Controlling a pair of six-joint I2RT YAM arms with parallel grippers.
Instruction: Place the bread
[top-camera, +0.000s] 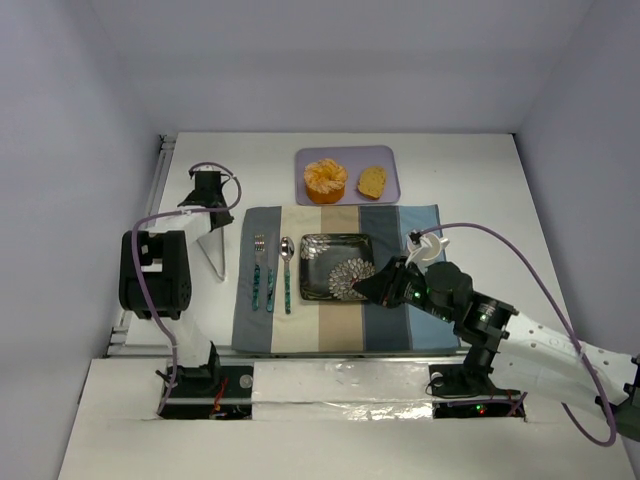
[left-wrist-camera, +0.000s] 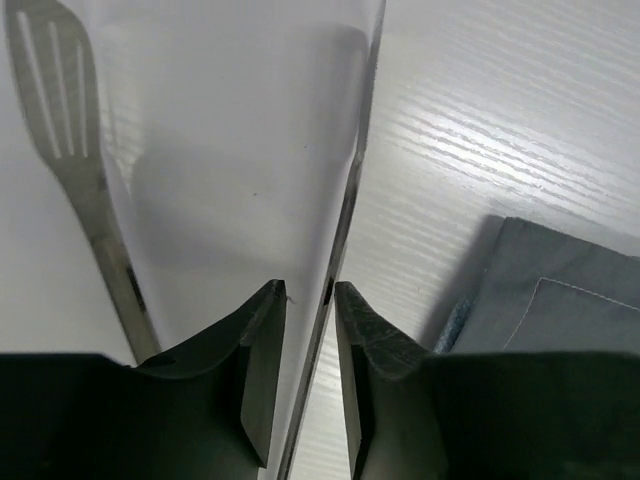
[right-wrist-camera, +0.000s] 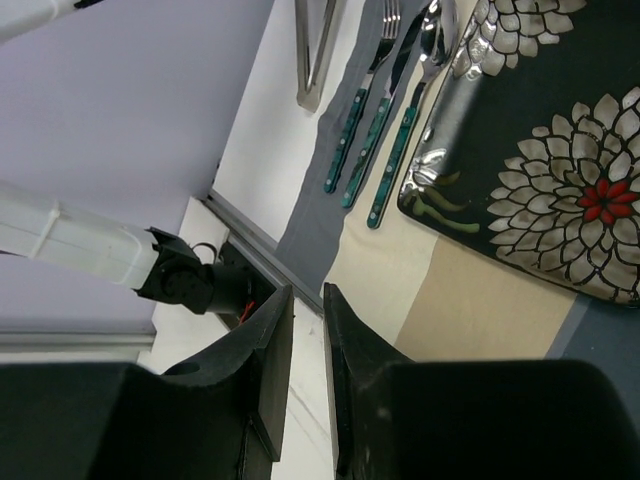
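The bread (top-camera: 372, 182), a small golden slice with a brown crust, lies on a lavender tray (top-camera: 391, 158) at the back of the table. My left gripper (top-camera: 212, 222) is at the left, closing on the thin edge of one arm of metal serving tongs (top-camera: 216, 252). In the left wrist view that edge runs between my left gripper (left-wrist-camera: 310, 288), with the tongs' slotted arm (left-wrist-camera: 60, 130) beside it. My right gripper (top-camera: 362, 288) is slightly open and empty over the near right corner of a black floral plate (top-camera: 335, 265); it also shows in the right wrist view (right-wrist-camera: 308, 290).
A round ridged orange pastry (top-camera: 326, 180) shares the tray. A striped placemat (top-camera: 400, 300) holds the plate (right-wrist-camera: 540, 150), plus a fork (top-camera: 258, 270), knife (top-camera: 270, 275) and spoon (top-camera: 286, 268) to its left. Walls enclose the table's left, back and right.
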